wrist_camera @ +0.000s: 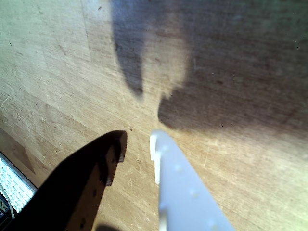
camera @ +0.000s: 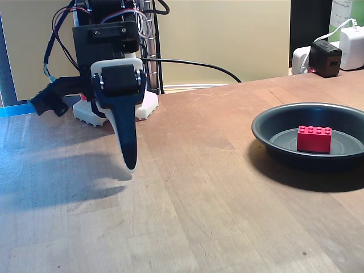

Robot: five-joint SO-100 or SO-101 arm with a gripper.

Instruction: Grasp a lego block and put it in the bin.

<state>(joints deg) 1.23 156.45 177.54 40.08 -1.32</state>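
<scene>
The red lego block [camera: 314, 139] stands inside the bin [camera: 267, 124], a shallow dark round pan at the right of the fixed view. My gripper [camera: 131, 164] hangs well to the left of the bin, pointing down just above the wooden table. In the wrist view the gripper [wrist_camera: 138, 139] has its black finger [wrist_camera: 103, 159] and white finger [wrist_camera: 178, 178] apart, with bare wood and nothing else between them. It is open.
A black charger cube [camera: 325, 57] and white adapters [camera: 352, 46] sit at the back right, and a black cable [camera: 193, 63] runs behind the arm's base [camera: 149, 108]. A white gridded object [wrist_camera: 12, 185] shows at the wrist view's lower left, off the table edge.
</scene>
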